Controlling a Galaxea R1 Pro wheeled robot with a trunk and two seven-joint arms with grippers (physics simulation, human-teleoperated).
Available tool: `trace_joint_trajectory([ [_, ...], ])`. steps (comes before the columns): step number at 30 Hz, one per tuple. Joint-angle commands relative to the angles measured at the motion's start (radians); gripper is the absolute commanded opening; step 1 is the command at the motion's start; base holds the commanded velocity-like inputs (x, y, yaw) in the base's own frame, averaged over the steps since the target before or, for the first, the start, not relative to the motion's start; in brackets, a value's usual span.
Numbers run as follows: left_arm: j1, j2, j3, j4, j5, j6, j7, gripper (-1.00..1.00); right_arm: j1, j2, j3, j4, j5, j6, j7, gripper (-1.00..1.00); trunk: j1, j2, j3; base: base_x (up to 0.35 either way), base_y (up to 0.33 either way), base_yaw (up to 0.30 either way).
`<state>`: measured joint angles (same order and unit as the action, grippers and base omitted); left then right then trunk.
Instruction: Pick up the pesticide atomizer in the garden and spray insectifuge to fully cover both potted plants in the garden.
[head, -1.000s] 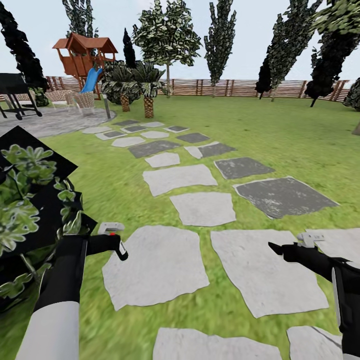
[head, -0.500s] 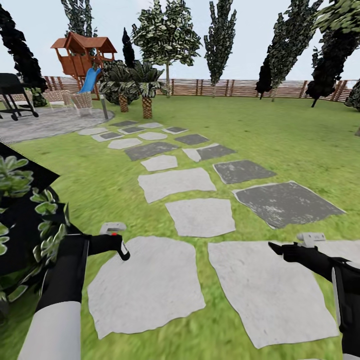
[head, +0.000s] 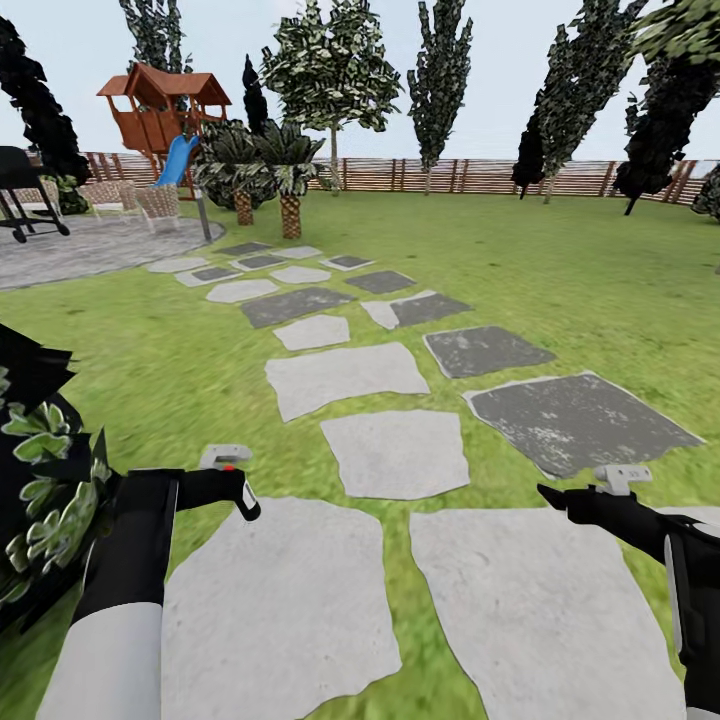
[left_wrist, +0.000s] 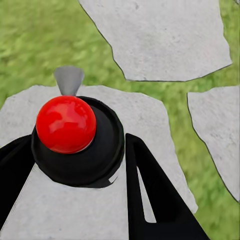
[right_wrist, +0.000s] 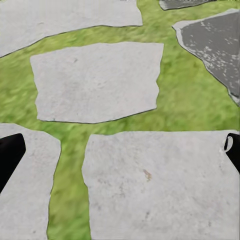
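The left hand (left_wrist: 75, 165) is clamped around the spray bottle (left_wrist: 77, 142), its two black fingers (left_wrist: 150, 190) pressed to either side of the dark round body. In the left wrist view the bottle's red button (left_wrist: 66, 124) faces the camera and a small grey nozzle (left_wrist: 68, 80) juts out past it, over a pale stepping stone (left_wrist: 160, 35) set in the grass. In the head view the same hand (head: 235, 490) sits at the lower left, with the bottle's grey and red top (head: 225, 459) just showing above the black wrist; the rest of the bottle is too small there to make out.

The right hand (head: 560, 497) is held out at the lower right above the paving. In the right wrist view its two fingertips (right_wrist: 10, 155) lie at opposite edges of the picture with bare stone between them, so it is spread wide and holds nothing.

A leafy plant (head: 45, 490) with green pointed leaves on a dark mass stands beside the left arm; whether it is one of the potted plants I cannot tell, as no pot shows.

Ahead, light and dark stepping stones (head: 345, 375) run across the lawn (head: 560, 290) toward two short palms (head: 265, 170), a wooden playhouse (head: 160, 105) with a blue slide, and a slatted wooden fence (head: 460, 175) backed by tall trees. A grey paved patch (head: 90, 250) with a dark grill (head: 22, 190) lies at far left.
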<state>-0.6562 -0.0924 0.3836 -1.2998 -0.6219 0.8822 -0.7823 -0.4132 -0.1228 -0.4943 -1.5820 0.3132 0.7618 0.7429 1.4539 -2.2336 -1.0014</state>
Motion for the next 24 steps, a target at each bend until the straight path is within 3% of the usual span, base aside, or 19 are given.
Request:
trace_joint_trajectory([
  [1,-0.001,-0.001,0.003,-0.001,-0.009,0.003,-0.011,-1.00,-0.001,0.000,-0.001,-0.001,0.010,0.002,0.010,1.00,0.000,0.000,-0.001,0.334,-0.004,0.000],
  [24,-0.001,-0.001,0.003,-0.001,-0.009,0.002,-0.011,-1.00,-0.001,0.000,-0.001,0.000,0.010,0.002,0.007,1.00,0.000,0.000,-0.001,0.335,0.000,0.000],
])
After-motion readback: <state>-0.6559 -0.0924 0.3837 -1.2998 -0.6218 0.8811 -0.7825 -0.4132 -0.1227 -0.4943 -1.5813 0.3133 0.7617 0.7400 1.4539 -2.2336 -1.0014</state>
